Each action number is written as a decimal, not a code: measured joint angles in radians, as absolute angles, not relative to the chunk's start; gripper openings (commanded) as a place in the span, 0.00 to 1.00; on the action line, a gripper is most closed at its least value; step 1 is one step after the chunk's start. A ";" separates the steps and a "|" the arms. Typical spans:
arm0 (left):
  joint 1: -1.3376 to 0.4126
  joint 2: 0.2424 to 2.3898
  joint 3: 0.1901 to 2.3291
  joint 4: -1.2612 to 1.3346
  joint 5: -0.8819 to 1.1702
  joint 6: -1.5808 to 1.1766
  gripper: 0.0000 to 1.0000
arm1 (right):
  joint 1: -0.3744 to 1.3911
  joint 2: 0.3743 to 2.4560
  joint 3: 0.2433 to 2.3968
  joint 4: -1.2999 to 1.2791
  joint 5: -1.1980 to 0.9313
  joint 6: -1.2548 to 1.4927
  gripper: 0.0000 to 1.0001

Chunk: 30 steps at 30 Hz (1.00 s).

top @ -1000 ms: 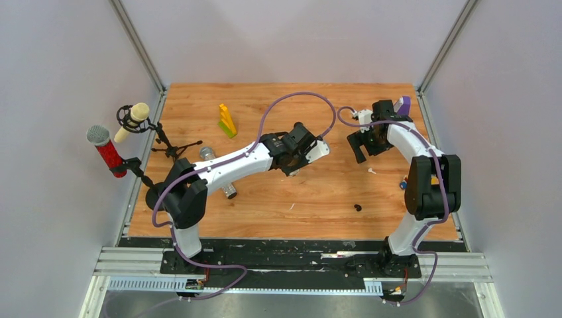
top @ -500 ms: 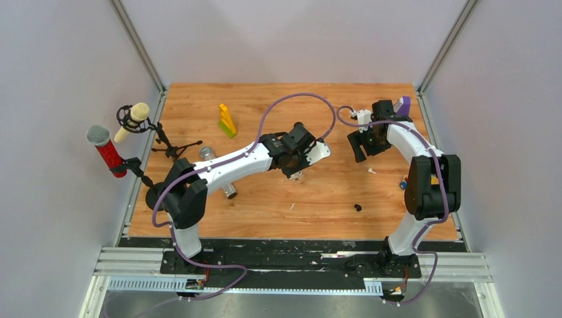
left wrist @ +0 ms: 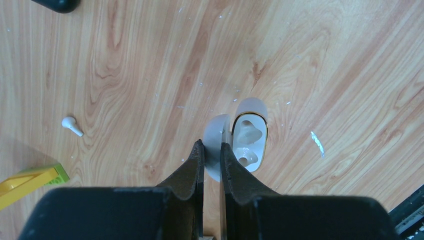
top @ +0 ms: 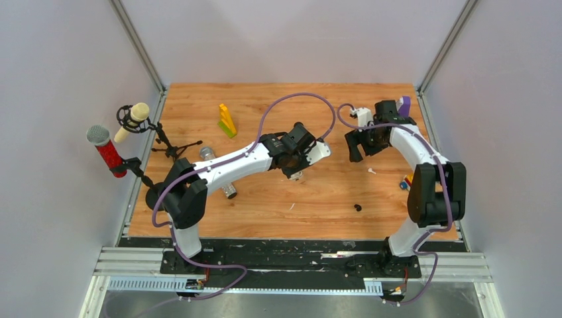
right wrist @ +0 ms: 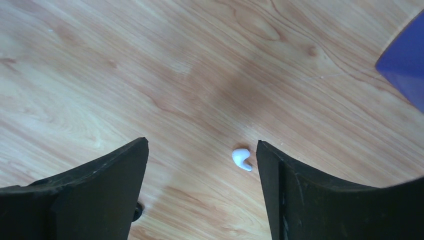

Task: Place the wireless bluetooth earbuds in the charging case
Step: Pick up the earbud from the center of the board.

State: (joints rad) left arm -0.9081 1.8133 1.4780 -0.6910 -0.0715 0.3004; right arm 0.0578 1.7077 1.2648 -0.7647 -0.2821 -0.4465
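Right wrist view: right gripper (right wrist: 201, 145) fingers spread, small white stemmed earbud (right wrist: 241, 159) lying between them; left gripper (left wrist: 210, 146) fingers pinch the lid of the open white gold-rimmed charging case (left wrist: 248, 142).

Scuffed wood-grain table (left wrist: 125, 60), smooth white plastic charging case (left wrist: 250, 137)

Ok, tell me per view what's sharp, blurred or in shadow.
Top view: evenly lit, sharp, small things mere specks. Left wrist view: left gripper dark and soft-edged, open case and white earbud crisp. Right wrist view: right gripper blurred at its edges, a broad soft shadow on the table, the earbud there sharp, a purple blur in the top right corner.
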 measured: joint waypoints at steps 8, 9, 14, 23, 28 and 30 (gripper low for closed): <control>-0.887 1.818 1.486 -0.694 -0.063 0.265 0.00 | 0.059 1.454 1.101 -0.609 -0.406 -0.464 0.99; -0.881 1.821 1.490 -0.694 -0.060 0.259 0.00 | 0.059 1.422 1.083 -0.588 -0.417 -0.466 0.99; -0.860 1.822 1.496 -0.693 -0.060 0.242 0.00 | 0.065 1.378 1.061 -0.506 -0.401 -0.474 0.97; -0.855 1.824 1.496 -0.694 -0.060 0.234 0.00 | 0.059 1.595 1.118 -0.570 -0.247 -0.476 0.89; -0.855 1.829 1.496 -0.694 -0.056 0.232 0.00 | 0.040 1.667 1.133 -0.633 -0.223 -0.478 0.81; -0.855 1.834 1.496 -0.694 -0.053 0.232 0.00 | 0.030 1.684 1.141 -0.655 -0.218 -0.482 0.80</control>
